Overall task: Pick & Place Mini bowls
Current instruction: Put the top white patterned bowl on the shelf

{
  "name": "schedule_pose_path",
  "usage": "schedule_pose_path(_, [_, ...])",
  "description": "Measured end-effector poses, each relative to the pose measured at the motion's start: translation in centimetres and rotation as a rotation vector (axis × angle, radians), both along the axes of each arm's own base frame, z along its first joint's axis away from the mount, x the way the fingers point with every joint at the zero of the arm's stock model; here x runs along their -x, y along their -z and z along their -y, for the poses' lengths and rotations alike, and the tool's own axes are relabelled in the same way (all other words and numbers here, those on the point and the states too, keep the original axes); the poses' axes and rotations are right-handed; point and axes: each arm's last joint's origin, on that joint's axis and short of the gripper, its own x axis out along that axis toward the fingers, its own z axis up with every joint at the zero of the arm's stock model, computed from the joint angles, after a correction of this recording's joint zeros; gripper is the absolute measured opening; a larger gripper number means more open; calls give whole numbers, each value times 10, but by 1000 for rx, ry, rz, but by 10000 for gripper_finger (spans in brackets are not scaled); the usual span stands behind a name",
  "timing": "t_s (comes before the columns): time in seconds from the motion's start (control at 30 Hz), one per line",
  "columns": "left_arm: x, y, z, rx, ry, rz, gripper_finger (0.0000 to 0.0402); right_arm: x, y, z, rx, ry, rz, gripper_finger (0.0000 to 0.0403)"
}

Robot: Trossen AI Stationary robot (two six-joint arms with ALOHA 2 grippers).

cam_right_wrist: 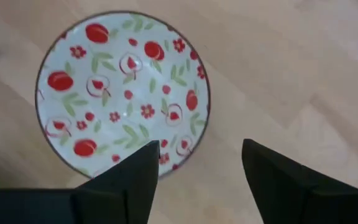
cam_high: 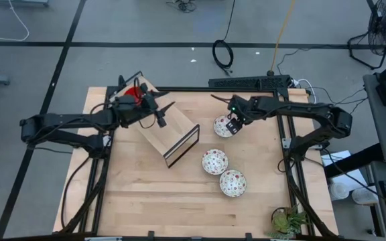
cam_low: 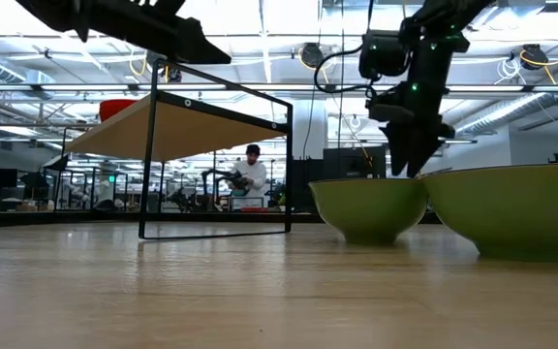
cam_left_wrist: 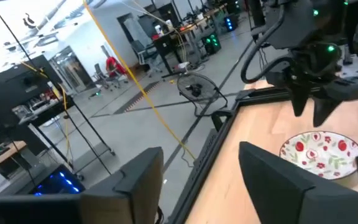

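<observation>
Hovering over the farthest patterned bowl (cam_high: 223,126), your right gripper (cam_high: 233,126) has its fingers spread, holding nothing; your left gripper (cam_high: 161,115), also spread, waits above the wooden rack (cam_high: 169,134).

Wood shelf rack (cam_high: 173,134) on table (cam_high: 146,194); potted plant (cam_high: 287,221) at corner; fan (cam_high: 381,27) on floor.

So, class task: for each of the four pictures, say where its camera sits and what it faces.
High: overhead, facing down on the table, both arms, three patterned bowls.
Low: at tabletop height, facing the room; right gripper hangs behind two bowls.
Left wrist: past the open left gripper, facing the right arm.
Right wrist: facing down, open gripper over the patterned bowl.
Shared: both wrist views show that bowl.
</observation>
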Motion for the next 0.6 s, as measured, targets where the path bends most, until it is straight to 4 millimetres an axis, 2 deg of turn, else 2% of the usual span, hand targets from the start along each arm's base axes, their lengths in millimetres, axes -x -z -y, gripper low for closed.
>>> schedule_pose_path(0.13, [-3, 4, -1, 4, 0, -16, 229, 4, 13, -2, -17, 42, -2, 216])
schedule_pose_path(0.33, [-4, 5, -2, -2, -19, -25, 227, 5, 31, -2, -31, 68, 65, 207])
schedule_pose_path(0.6, [-3, 9, -2, 16, -21, -58, 213, 8, 43, -3, -39, 119, 99, 190])
